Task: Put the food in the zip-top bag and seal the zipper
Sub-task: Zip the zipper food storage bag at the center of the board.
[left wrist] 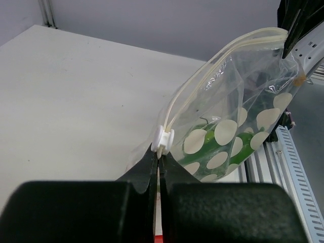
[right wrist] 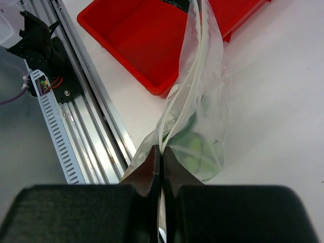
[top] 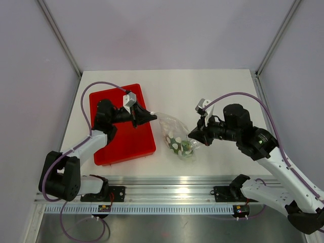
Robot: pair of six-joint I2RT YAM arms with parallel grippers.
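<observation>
The zip-top bag (top: 173, 132) hangs stretched between my two grippers, just right of the red tray. The food, lime-green and dark green (left wrist: 206, 145), lies inside it at the bottom (right wrist: 195, 148). Its zipper (left wrist: 212, 66) runs pale along the top edge and gapes along most of its length. A white slider (left wrist: 164, 138) sits at the left end. My left gripper (left wrist: 159, 155) is shut on the zipper strip right below that slider (top: 153, 117). My right gripper (right wrist: 162, 151) is shut on the bag's other top corner (top: 193, 133).
The red tray (top: 126, 144) lies left of the bag, under my left arm. An aluminium rail (top: 172, 195) runs along the table's near edge, close below the bag. Grey walls stand around the white table (top: 202, 91).
</observation>
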